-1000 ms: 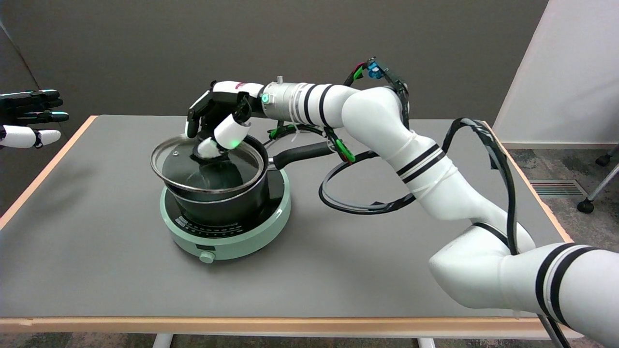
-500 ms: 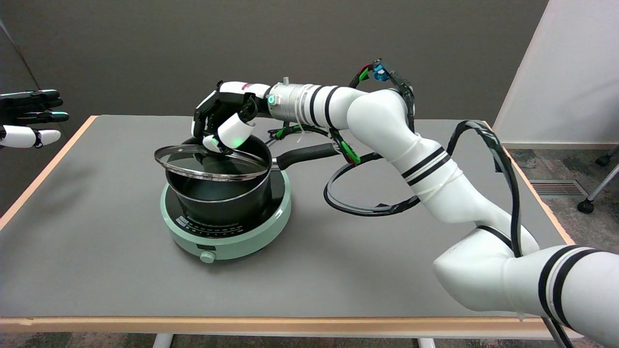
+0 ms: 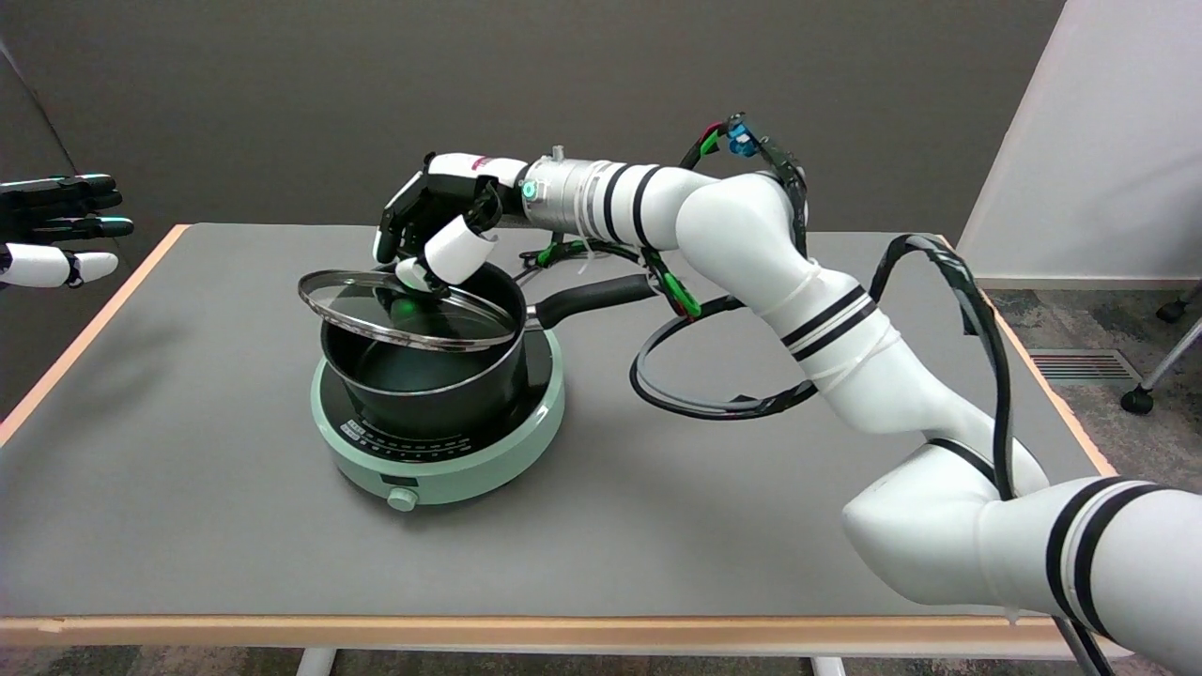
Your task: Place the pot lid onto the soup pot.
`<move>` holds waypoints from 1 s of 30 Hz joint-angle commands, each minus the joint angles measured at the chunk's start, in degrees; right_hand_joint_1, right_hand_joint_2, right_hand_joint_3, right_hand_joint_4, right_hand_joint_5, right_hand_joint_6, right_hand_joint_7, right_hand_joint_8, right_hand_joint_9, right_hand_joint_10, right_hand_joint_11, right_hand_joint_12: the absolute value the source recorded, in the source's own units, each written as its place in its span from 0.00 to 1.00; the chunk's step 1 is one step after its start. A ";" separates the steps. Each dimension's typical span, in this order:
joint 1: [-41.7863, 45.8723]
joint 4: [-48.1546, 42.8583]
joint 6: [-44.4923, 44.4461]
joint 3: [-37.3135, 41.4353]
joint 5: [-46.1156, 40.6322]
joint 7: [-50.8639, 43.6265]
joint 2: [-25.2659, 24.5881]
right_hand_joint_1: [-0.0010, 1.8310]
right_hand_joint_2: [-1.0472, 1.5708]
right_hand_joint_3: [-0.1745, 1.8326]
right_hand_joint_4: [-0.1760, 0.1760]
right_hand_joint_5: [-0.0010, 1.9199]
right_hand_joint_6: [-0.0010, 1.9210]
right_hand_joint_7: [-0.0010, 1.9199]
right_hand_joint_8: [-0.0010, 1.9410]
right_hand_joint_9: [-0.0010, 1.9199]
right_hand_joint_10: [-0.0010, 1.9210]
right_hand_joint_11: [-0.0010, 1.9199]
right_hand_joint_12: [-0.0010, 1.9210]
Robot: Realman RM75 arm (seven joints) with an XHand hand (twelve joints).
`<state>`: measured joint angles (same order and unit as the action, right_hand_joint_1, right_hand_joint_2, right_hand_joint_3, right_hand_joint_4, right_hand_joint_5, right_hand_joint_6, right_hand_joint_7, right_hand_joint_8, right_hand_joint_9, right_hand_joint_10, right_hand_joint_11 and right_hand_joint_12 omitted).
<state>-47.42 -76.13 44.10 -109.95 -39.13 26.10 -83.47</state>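
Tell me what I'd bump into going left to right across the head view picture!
Idle left hand → pot lid, tilted over the soup pot on the green cooker → right hand holding the lid's knob → pot handle → looped black cable → right arm's elbow.

Soup pot on an induction cooktop left of centre on the table, pot handle pointing right, pot lid tilted just above the pot's rim, right hand over the lid
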 commanded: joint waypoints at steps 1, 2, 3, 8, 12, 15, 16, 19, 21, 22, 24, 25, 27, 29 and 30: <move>-0.40 -0.48 -1.40 -0.14 0.11 0.01 -0.14 0.61 0.67 0.56 0.63 0.39 0.38 0.43 0.37 0.40 0.60 0.10 1.00; -0.40 -0.56 -1.41 -0.14 0.11 0.01 -0.14 0.60 0.67 0.55 0.62 0.39 0.38 0.43 0.37 0.39 0.61 0.09 1.00; -0.40 -0.79 -1.41 -0.22 0.11 0.01 -0.14 0.59 0.68 0.54 0.62 0.39 0.37 0.43 0.37 0.39 0.63 0.09 1.00; -0.40 -1.36 -1.49 -0.46 0.18 0.01 -0.22 0.58 0.69 0.53 0.53 0.39 0.34 0.42 0.36 0.37 0.64 0.05 1.00; -0.40 -1.84 -1.49 -0.46 0.19 0.01 -0.22 0.58 0.67 0.55 0.42 0.38 0.30 0.40 0.33 0.36 0.59 0.00 0.98; -0.40 -2.08 -1.49 -0.54 0.19 0.01 -0.22 0.57 0.68 0.50 0.34 0.38 0.24 0.41 0.24 0.36 0.53 0.00 0.92; -0.32 -2.08 -1.49 -0.54 0.19 0.01 -0.22 0.57 0.68 0.52 0.33 0.37 0.25 0.40 0.23 0.35 0.50 0.00 0.91; -0.24 -2.16 -1.49 -0.62 0.19 0.01 -0.22 0.59 0.67 0.52 0.33 0.37 0.24 0.40 0.18 0.36 0.43 0.00 0.88; -0.16 -2.24 -1.49 -0.62 0.19 0.01 -0.22 0.59 0.67 0.52 0.34 0.37 0.24 0.40 0.17 0.37 0.41 0.00 0.87; -0.16 -2.32 -1.49 -0.62 0.19 0.01 -0.22 0.58 0.67 0.51 0.34 0.37 0.24 0.40 0.16 0.37 0.39 0.00 0.87; -0.16 -2.40 -1.49 -0.62 0.19 0.01 -0.22 0.58 0.67 0.51 0.35 0.37 0.23 0.40 0.16 0.37 0.38 0.00 0.86; -0.16 -2.40 -1.49 -0.62 0.19 0.01 -0.22 0.59 0.66 0.52 0.34 0.37 0.24 0.39 0.16 0.37 0.38 0.00 0.86; -0.08 -2.48 -1.65 -0.62 0.27 0.01 -0.22 0.59 0.67 0.52 0.35 0.37 0.24 0.39 0.16 0.37 0.38 0.00 0.85; 0.00 -2.48 -1.73 -0.62 0.27 0.01 -0.22 0.59 0.67 0.52 0.35 0.37 0.24 0.39 0.15 0.37 0.38 0.00 0.85; 0.00 -2.56 -1.81 -0.62 0.27 0.01 -0.22 0.59 0.67 0.52 0.35 0.37 0.24 0.39 0.15 0.37 0.37 0.00 0.85</move>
<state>-47.69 -77.99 42.77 -110.43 -38.98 26.10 -83.63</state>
